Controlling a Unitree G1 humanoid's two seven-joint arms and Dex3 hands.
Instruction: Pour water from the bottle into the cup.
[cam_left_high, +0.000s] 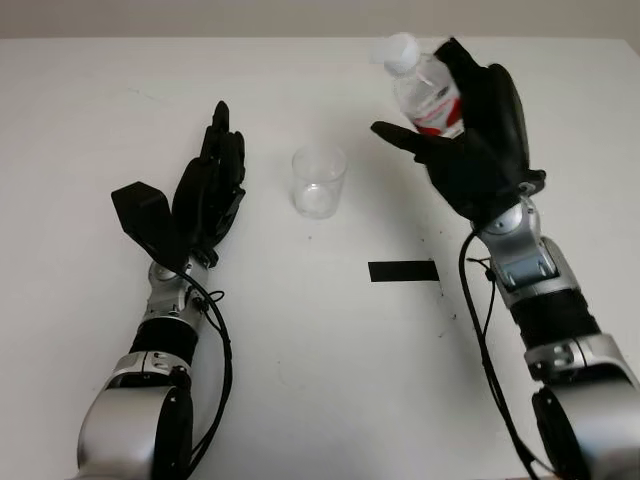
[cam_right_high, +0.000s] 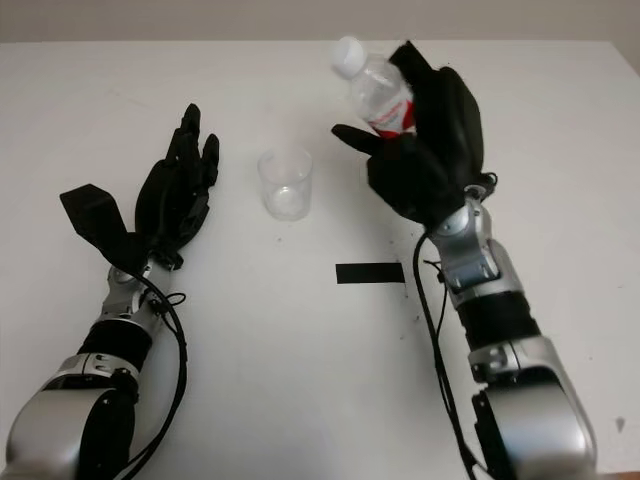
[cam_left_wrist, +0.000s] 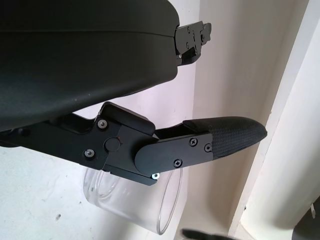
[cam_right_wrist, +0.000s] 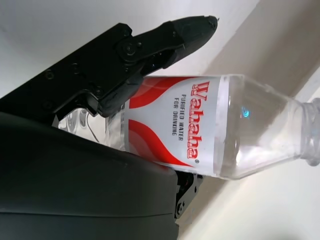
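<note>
Bottle sits clamped in the right hand, lifted off the table and tilted with its white-capped neck leaning toward the cup, which stands between the two hands. Left hand is open beside the cup, holding nothing. With the cap apparently on, tipping may pour nothing; a neck short of the rim would spill water onto the table.

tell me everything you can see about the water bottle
The bottle is clear plastic with a white cap and a red-and-white label reading "Wahaha purified water for drinking". The right hand grips it around the labelled middle, lifted off the table and tilted, cap end leaning toward the cup. The cap is on. Its water level cannot be told.
</note>
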